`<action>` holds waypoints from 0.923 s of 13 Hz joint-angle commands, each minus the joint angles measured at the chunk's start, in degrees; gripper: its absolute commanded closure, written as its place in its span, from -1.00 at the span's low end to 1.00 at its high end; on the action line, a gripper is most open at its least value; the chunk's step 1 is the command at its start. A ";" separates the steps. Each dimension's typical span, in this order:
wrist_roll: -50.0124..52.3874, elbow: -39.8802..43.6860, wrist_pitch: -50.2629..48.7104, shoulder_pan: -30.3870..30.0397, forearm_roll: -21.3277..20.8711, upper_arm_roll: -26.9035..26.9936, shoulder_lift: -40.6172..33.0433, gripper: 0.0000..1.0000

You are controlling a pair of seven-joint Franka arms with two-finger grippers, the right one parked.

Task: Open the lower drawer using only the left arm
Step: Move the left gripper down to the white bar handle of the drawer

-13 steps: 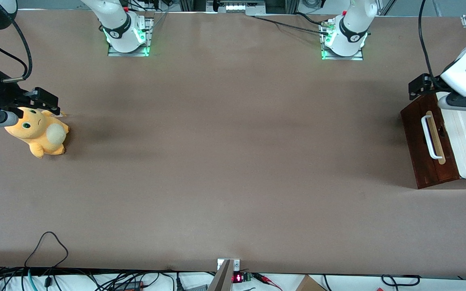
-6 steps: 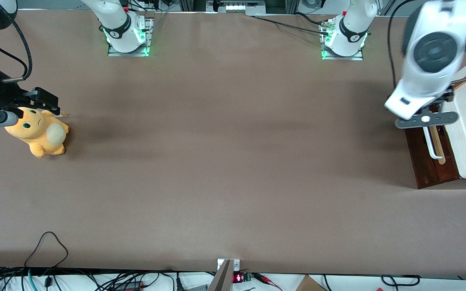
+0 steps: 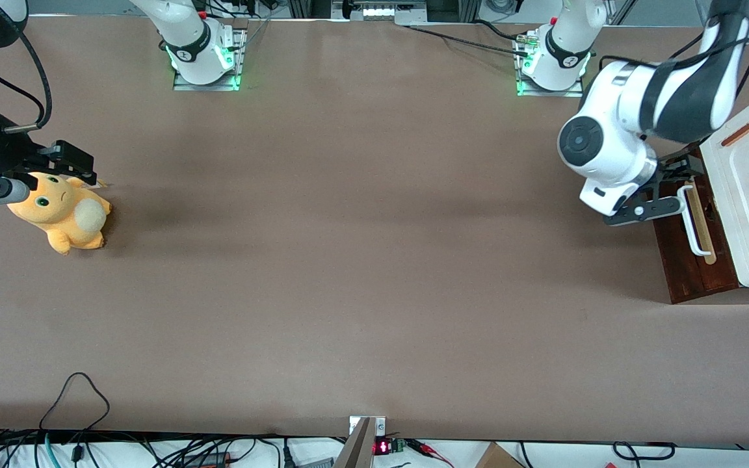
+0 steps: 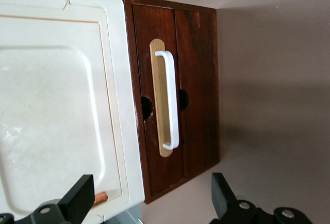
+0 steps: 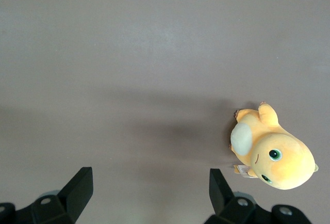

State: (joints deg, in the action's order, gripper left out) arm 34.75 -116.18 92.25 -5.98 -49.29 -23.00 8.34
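From the front, my arm (image 3: pixel 615 140) has swung off the cabinet top and out over the bench (image 3: pixel 348 260), so my pincer (image 3: pixel 664 188) now hangs in front of the drawer (image 3: pixel 690 250), near the handle's (image 3: pixel 693 221) end farther from the camera. The drawer sits shut at my end of the bench, under the white panel (image 3: pixel 748 195).

From my wrist, my fingers (image 4: pixel 77 201) stand wide apart and empty, with the handle (image 4: pixel 170 100) ahead of them, not between. I judge the approach nearly done; next I must close in on the lower drawer.
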 commanded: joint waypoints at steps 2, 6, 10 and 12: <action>0.23 0.08 -2.16 -1.84 -1.60 -0.82 0.10 -1.00; 0.49 -0.18 -2.43 -2.11 -2.29 -0.64 3.95 -1.00; 10.05 -5.19 -3.56 -2.02 -20.64 -0.47 11.06 -1.00; 11.64 -4.49 -4.71 -2.11 -26.54 1.46 15.37 -1.00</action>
State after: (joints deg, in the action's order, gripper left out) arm 44.17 -121.82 89.55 -7.94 -70.40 -22.73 19.53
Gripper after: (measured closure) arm 0.000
